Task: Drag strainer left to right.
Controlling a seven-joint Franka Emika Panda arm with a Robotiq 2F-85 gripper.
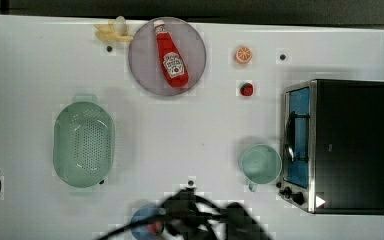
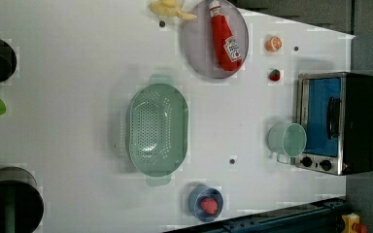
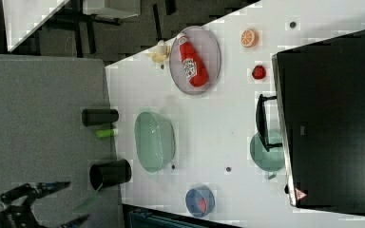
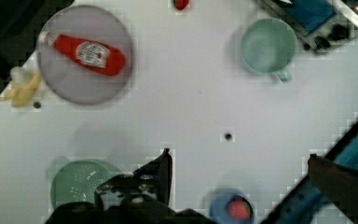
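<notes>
The strainer [image 1: 84, 144] is a pale mint-green oval colander dotted with holes. It rests on the white table at the top view's left, and shows too in the left view [image 2: 157, 128], the right view [image 3: 154, 141] and the wrist view [image 4: 79, 179]. My gripper [image 4: 239, 155] is open, its two dark fingers spread wide with nothing between them. It hangs high above the table's near edge, well apart from the strainer. In the top view my arm [image 1: 200, 215] is a dark blur at the bottom middle.
A grey plate [image 1: 145, 75] holding a ketchup bottle [image 1: 170, 54] lies at the back, with a banana [image 1: 111, 32] beside it. An orange slice [image 1: 243, 54] and a strawberry [image 1: 246, 89] lie farther right. A mint mug [image 1: 260, 164] stands against the toaster oven [image 1: 345, 145]. A blue bowl [image 2: 205, 203] sits near my arm.
</notes>
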